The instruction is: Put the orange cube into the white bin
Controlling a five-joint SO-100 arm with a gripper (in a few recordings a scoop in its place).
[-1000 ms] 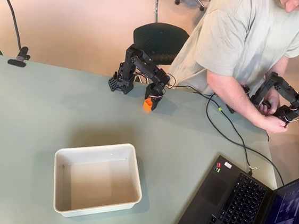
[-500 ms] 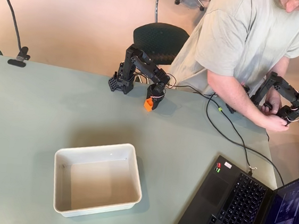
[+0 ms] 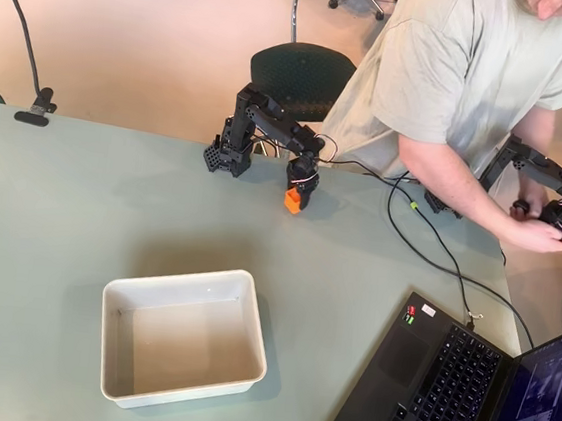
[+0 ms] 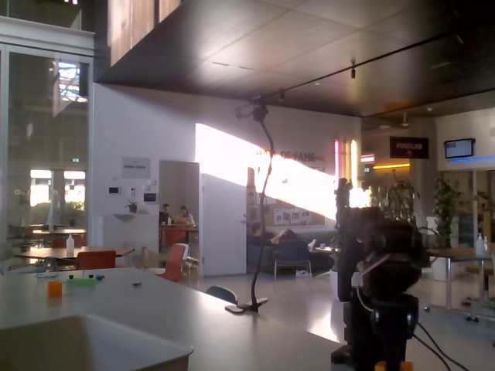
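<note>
We see the orange cube [image 3: 292, 201] pinched between the fingers of the black gripper [image 3: 294, 198] in the overhead view, close above the pale green table [image 3: 58, 227] near its far edge; whether the cube touches the tabletop we cannot tell. In the fixed view a sliver of the orange cube [image 4: 393, 365] shows at the bottom edge, beneath the dark bulk of the gripper [image 4: 387, 357].

Taking the cube as our landmark, the arm [image 3: 264, 128] folds back from it toward its base [image 3: 228, 155], which stands just to the cube's left in the overhead view, at the table's far edge. The white bin [image 3: 183, 335] lies well apart from the cube, nearer the camera and somewhat left, with nothing inside it. In the fixed view the white bin [image 4: 85, 344] fills the lower left corner.

To the right of the cube a black cable [image 3: 429, 236] snakes across the table toward an open laptop [image 3: 463, 391] at the lower right corner. Behind the cube, past the table's edge, stands a dark chair [image 3: 298, 72], and a person in a light green shirt [image 3: 457, 68] leans in beside it.
</note>
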